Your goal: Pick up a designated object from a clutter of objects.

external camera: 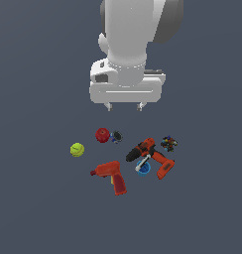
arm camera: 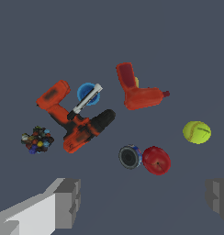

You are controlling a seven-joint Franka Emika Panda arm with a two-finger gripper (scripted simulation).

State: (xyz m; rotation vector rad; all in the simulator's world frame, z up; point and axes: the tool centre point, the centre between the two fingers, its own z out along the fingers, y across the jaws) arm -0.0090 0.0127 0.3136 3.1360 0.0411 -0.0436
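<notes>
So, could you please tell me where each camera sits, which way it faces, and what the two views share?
Exterior view: off the arm, looking down at the dark floor; shows the white arm and its open pincer above the clutter.
Wrist view: on the wrist, facing down; only the grey fingertips show at the frame edge.
Shared: the small dark bead-speckled cluster, the red ball, the yellow-green ball, the blue cup and both red-orange power drills.
</notes>
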